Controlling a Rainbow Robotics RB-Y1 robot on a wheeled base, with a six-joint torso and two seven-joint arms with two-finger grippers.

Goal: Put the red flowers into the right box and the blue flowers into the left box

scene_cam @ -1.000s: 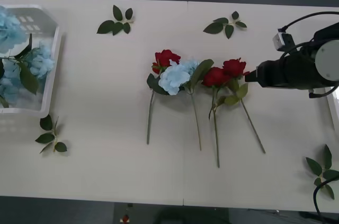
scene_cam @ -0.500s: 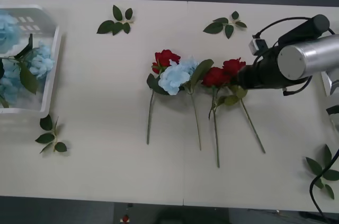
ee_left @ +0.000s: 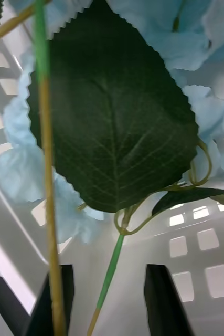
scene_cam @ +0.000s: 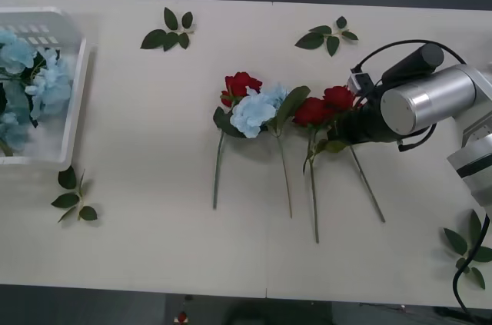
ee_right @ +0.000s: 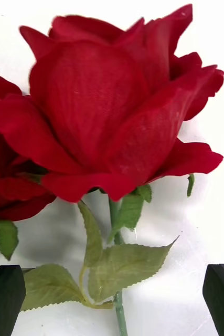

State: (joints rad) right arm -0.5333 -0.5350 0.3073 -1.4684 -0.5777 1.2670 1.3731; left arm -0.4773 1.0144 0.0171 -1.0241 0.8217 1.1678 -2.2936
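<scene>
Three red flowers lie on the table with their stems towards me: one rose (scene_cam: pixel 242 84) at the left, one (scene_cam: pixel 311 111) in the middle, one (scene_cam: pixel 339 97) at the right. Between the first two lies a blue flower (scene_cam: pixel 257 110). My right gripper (scene_cam: pixel 346 120) sits low at the rightmost rose (ee_right: pixel 117 110). It is open (ee_right: pixel 114 270), and that rose's stem (ee_right: pixel 118 299) runs between its black fingers. More blue flowers (scene_cam: pixel 34 79) lie in the left box (scene_cam: pixel 77 102). My left gripper (ee_left: pixel 106 270) hangs open over them, a thin stem (ee_left: pixel 109 278) crossing the gap. The right box is out of view.
Loose green leaf sprigs lie at the back left (scene_cam: pixel 169 31), back right (scene_cam: pixel 329 36), front left (scene_cam: pixel 71 198) and front right (scene_cam: pixel 467 248). The right arm's silver forearm (scene_cam: pixel 427 98) and its cable reach in from the right edge. The table's front edge is near.
The right arm has swung in from the right and lowered its gripper onto the rightmost rose. In the left box the blue flowers have shifted and a dark leaf still shows.
</scene>
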